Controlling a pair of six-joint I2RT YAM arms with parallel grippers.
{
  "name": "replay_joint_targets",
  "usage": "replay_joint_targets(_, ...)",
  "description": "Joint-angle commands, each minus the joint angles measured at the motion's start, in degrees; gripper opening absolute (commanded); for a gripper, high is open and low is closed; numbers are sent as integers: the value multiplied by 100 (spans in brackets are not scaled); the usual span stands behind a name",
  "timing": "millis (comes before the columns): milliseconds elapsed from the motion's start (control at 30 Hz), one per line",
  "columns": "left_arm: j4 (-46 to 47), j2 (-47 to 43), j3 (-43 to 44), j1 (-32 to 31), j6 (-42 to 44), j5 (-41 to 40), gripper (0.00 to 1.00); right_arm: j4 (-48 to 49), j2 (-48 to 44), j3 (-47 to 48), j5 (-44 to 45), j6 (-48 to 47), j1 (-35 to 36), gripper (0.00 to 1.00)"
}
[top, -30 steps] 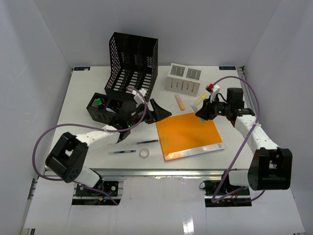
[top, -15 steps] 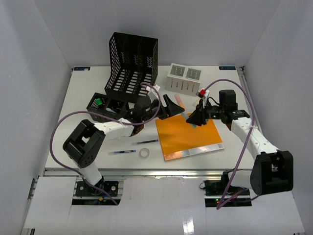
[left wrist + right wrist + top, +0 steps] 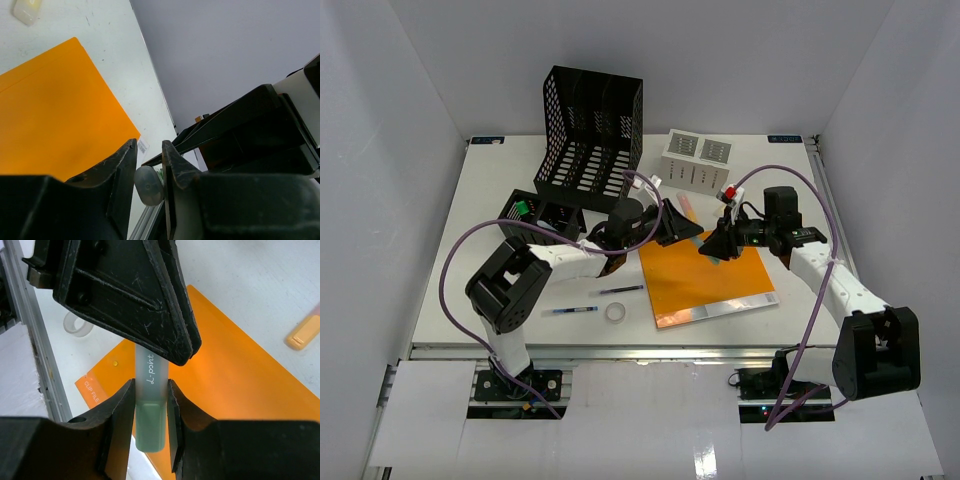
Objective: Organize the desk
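Above the orange clip file point(image 3: 705, 275) on the white desk point(image 3: 490, 190), both grippers meet on one green marker point(image 3: 151, 405). My right gripper point(image 3: 150, 385) is shut on the marker's green cap end. My left gripper point(image 3: 149, 165) comes from the opposite side, its jaws shut on the marker's rounded frosted end point(image 3: 148, 185). In the top view the left gripper point(image 3: 685, 228) and right gripper point(image 3: 715, 243) stand tip to tip, and the marker between them is mostly hidden. The left gripper's black fingers point(image 3: 135, 290) fill the upper part of the right wrist view.
A black mesh file rack point(image 3: 590, 130) stands at the back, a white perforated box point(image 3: 695, 160) to its right. A low black organizer point(image 3: 535, 215) sits left. An orange highlighter point(image 3: 304, 332) lies behind the file. Two pens point(image 3: 620, 290) point(image 3: 570, 311) and a tape roll point(image 3: 615, 312) lie near the front.
My left arm swung right to meet the right gripper and its jaws closed on the marker's free end. The right gripper carried the marker left over the orange file.
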Motion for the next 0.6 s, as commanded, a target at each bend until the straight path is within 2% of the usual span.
replay_joint_targets(0,-2,-134,100,-42,4,71,24,195,-105,0,74,-145,58,16)
replay_joint_targets(33,-18,-152,72,-42,-3,91,18,203,-117,-17,89,-155,65,20)
replay_joint_targets(67,-30,-196,29,-42,-7,96,15,203,-129,-27,99,-163,69,28)
replay_joint_targets(167,-90,-411,-117,-42,35,-25,6,172,-160,-12,115,-186,69,68)
replay_joint_targets(233,-474,-556,-116,-42,231,-170,2,157,-226,-31,77,-255,68,80)
replay_joint_targets(300,-780,-694,-68,-36,575,-300,0,85,-286,-50,39,-355,58,88)
replay_joint_targets(400,-1655,-1094,12,-24,1222,-770,0,2,-430,-56,-213,-569,-31,93)
replay_joint_targets(567,-3080,-1955,18,480,2069,-1471,0,-121,-717,-103,-783,-775,-365,95)
